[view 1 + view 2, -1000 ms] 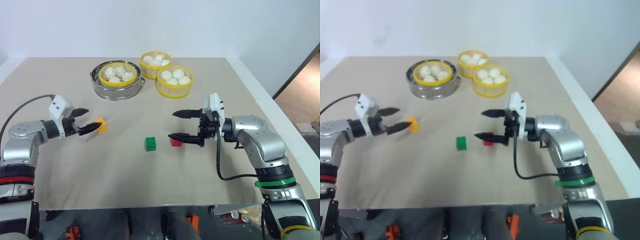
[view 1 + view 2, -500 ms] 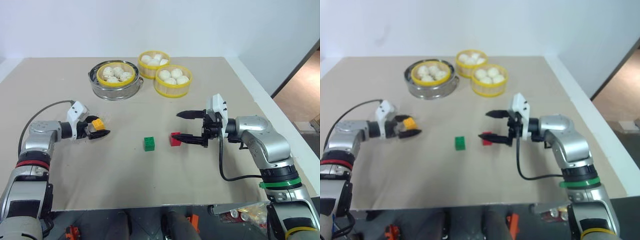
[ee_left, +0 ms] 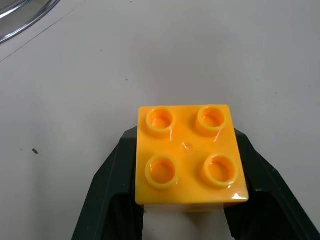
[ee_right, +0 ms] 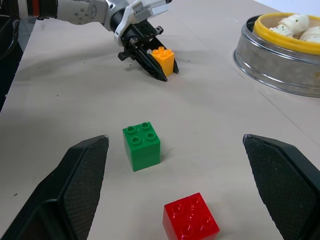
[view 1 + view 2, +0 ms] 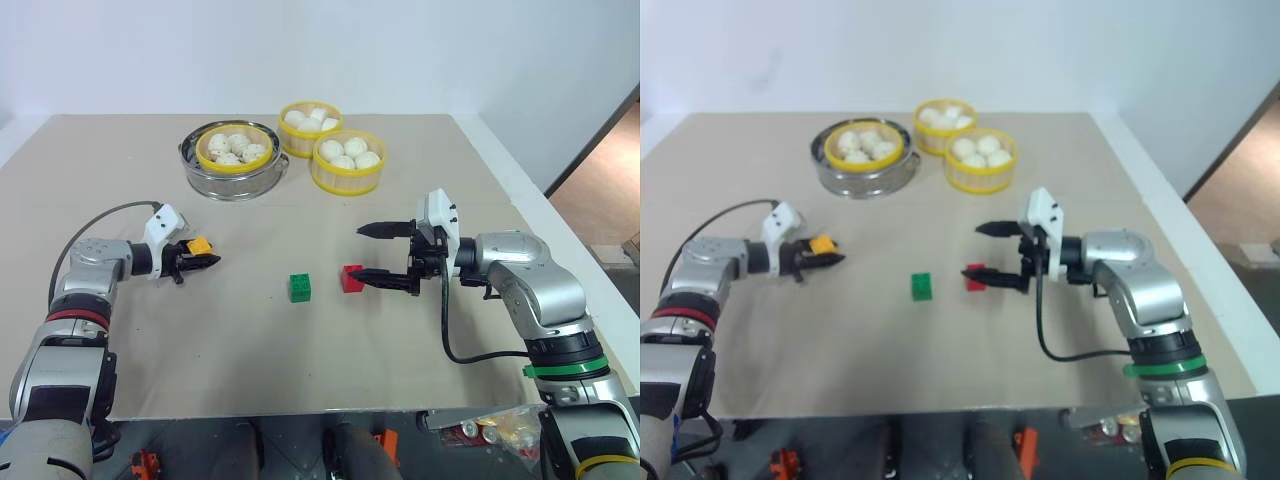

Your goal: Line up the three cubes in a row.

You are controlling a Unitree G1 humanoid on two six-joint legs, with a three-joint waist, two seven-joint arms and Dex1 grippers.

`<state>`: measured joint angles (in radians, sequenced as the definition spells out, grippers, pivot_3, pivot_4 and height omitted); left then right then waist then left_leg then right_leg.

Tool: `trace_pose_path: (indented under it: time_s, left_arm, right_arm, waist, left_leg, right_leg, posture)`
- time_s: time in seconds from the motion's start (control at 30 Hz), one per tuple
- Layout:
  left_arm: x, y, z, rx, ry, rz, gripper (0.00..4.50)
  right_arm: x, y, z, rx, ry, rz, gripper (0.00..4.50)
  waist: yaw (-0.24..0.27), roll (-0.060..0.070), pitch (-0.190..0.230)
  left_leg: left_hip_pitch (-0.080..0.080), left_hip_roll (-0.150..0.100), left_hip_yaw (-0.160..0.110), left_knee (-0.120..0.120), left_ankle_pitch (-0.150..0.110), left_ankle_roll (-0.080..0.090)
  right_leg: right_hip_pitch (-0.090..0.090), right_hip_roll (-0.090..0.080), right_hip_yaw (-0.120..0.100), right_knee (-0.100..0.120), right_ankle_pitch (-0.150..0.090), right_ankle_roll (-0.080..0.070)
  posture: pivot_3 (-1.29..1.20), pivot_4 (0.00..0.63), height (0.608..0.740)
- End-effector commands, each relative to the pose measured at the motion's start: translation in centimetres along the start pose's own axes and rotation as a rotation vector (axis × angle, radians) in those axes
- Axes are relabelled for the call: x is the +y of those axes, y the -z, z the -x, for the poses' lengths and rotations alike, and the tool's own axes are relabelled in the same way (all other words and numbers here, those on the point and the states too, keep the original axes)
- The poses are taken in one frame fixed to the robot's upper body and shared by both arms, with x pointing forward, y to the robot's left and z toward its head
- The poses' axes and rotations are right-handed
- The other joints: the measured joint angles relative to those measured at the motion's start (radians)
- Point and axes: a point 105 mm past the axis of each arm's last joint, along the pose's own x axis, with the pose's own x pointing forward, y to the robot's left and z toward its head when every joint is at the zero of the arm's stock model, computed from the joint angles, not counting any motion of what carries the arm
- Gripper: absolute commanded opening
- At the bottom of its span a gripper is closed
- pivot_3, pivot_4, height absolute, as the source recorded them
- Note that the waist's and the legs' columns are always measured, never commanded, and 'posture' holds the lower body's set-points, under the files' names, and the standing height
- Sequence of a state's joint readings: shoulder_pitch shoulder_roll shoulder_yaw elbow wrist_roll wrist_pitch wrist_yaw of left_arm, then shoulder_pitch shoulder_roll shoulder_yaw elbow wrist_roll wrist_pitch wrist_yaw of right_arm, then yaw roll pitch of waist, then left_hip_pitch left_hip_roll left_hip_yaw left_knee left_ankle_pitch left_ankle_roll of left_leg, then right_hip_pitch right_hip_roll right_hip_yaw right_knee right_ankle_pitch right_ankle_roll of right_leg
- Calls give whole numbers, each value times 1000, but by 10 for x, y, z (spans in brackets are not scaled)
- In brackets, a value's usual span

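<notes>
Beige table (image 5: 120,330); green cube (image 5: 300,288) beside red cube (image 5: 351,278); orange-yellow cube (image 5: 199,246); three steamer baskets (image 5: 348,161).

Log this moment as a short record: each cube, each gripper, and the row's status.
orange-yellow cube: between the left gripper's fingers, on the table
green cube: free, mid-table
red cube: free, beside the green cube, by the right gripper's lower finger
right gripper: open, holding nothing
row: not yet formed; orange-yellow cube sits apart

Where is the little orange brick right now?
The orange brick sits on the table's left side, pinched between the left gripper's fingers, left of the green brick and in front of the metal steamer of buns.
</notes>
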<state>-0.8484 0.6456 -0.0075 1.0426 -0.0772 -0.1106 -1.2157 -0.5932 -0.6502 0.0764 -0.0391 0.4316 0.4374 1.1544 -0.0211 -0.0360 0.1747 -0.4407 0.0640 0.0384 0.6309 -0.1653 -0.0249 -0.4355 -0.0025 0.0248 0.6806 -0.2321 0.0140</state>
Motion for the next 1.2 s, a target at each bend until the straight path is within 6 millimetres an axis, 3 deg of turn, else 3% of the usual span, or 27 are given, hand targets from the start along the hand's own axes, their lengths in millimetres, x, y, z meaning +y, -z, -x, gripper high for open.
trace_pose_path:
  time_s: [0.03,0.23,0.43,0.73,1.2]
  left_arm:
    - [-19,-20,0,-42,123,-104,1388]
    - [-76,-37,-2,-98,293,-143,1388]
    - [-102,-29,-2,-58,376,-154,1388]
    - [-93,-16,-7,-11,377,-166,1388]
    - [-94,-17,-26,-27,437,-212,1388]
  right_arm:
    - [3,-12,4,-23,-11,31,4500]
    - [4,-14,2,-20,-16,38,4500]
    - [3,-14,1,-12,-20,40,4500]
    - [1,-14,0,-6,-18,45,4500]
    - [2,-14,4,4,-3,44,4500]
  waist:
    - [0,0,0]
    - [-2,0,0]
    - [-1,0,0]
    - [0,0,0]
    - [0,0,0]
  left_leg:
    - [0,0,0,0,0,0]
    - [-1,1,0,0,0,0]
    - [2,1,0,0,0,0]
    - [1,1,0,1,0,0]
    - [1,1,0,1,0,0]
  right_leg:
    - [0,0,0,0,0,0]
    - [-1,0,1,1,-1,0]
    - [0,1,1,2,1,-1]
    - [0,1,2,1,1,-2]
    - [0,1,2,1,1,-1]
  posture:
    - [0,150,740]
    - [0,150,740]
    - [0,150,740]
    - [0,150,740]
    - [0,150,740]
